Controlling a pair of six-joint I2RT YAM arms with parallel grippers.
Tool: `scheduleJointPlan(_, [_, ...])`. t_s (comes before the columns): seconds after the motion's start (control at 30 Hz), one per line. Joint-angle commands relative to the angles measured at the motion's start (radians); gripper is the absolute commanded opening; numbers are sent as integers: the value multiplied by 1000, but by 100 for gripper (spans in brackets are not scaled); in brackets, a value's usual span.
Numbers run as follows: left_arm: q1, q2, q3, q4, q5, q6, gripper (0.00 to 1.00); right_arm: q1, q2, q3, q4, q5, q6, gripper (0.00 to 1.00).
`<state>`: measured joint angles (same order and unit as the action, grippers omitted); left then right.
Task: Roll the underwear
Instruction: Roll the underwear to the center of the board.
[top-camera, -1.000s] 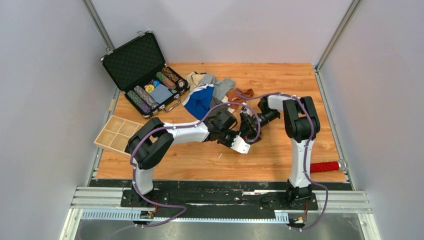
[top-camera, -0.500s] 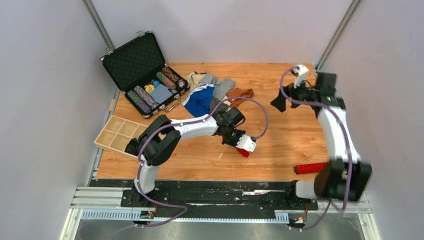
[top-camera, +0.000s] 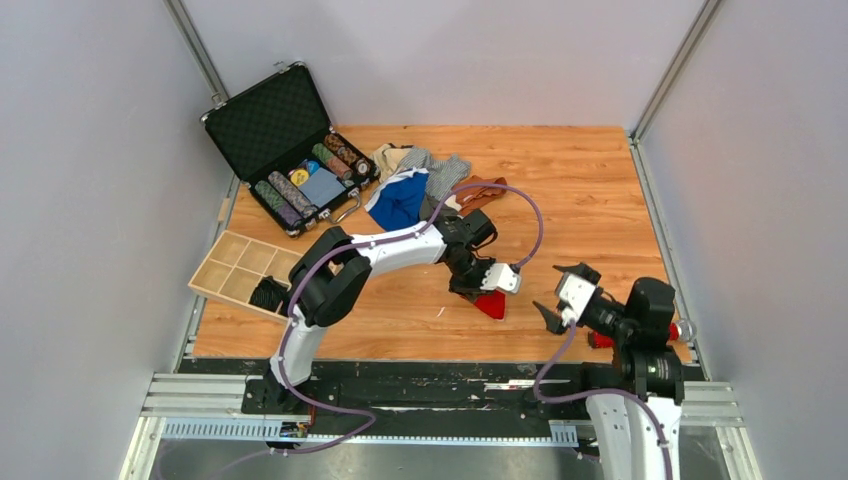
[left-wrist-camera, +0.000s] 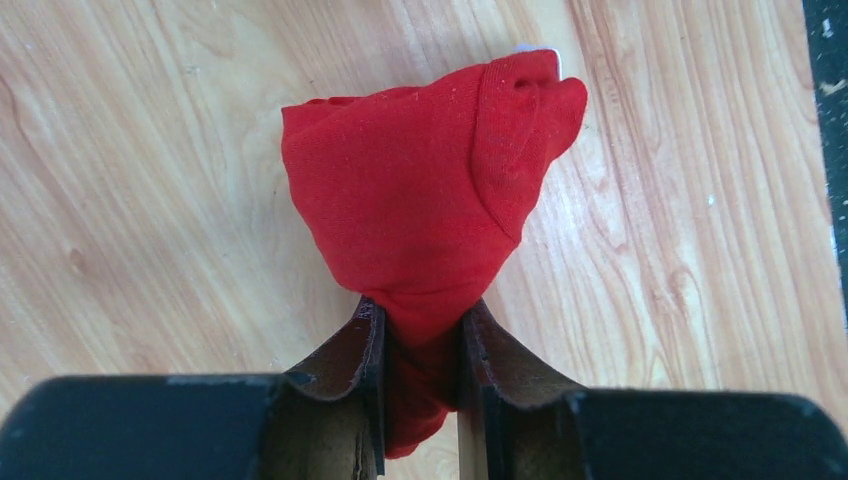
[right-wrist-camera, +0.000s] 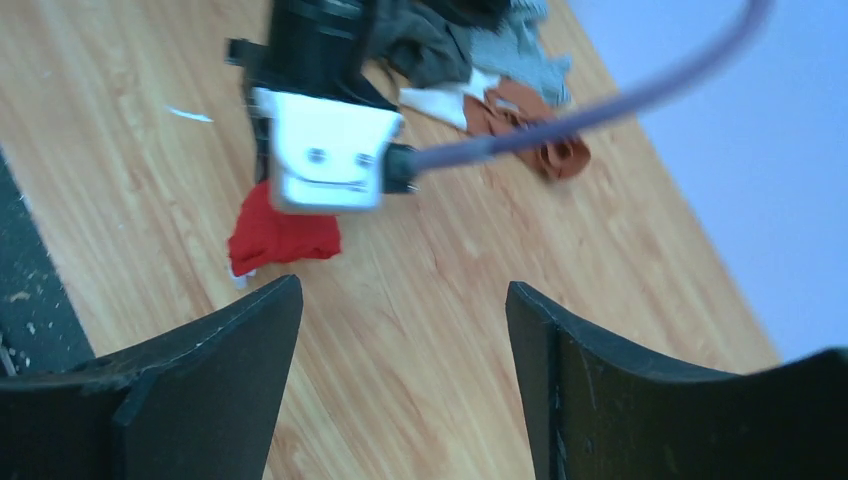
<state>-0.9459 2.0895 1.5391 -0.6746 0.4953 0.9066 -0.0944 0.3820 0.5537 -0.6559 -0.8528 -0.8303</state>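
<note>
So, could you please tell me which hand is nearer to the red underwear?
Left. The left hand pinches one end of the red underwear; the right hand hangs open and apart, to its right near the table's front edge.

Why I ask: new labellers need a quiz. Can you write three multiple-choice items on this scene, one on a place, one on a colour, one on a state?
1. Where on the table does the open chip case lie?
A. far left corner
B. near right corner
C. centre

2. What colour is the garment in the left gripper?
A. blue
B. red
C. grey

3. How does the right gripper stand?
A. open, empty
B. shut on a brush
C. shut on a cloth

Answers:
1 A: the top view shows the case at the far left corner.
2 B: the left wrist view shows red cloth pinched in the gripper.
3 A: the right wrist view shows a wide gap with nothing held in it.
</note>
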Motion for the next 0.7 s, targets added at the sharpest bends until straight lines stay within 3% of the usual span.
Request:
scheduleJointPlan(0.0, [-5, 121, 5, -194, 49, -110, 0, 16, -91, -29, -314, -193, -407, 78])
scheduleJointPlan(0.13, [-4, 135, 15, -162, 46, -157, 0, 20, -45, -71, -381, -237, -571, 79])
scheduleJointPlan(0.27, [-3, 147, 26, -153, 50, -196, 0, 49, -3, -127, -296, -247, -634, 75])
scheduleJointPlan(0.5, [-3, 147, 3, -146, 53, -219, 0, 265, 146, -142, -142, -146, -515, 72])
scheduleJointPlan(0.67, [1, 154, 3, -150, 63, -226, 0, 507, 159, -247, 158, 69, -347, 79])
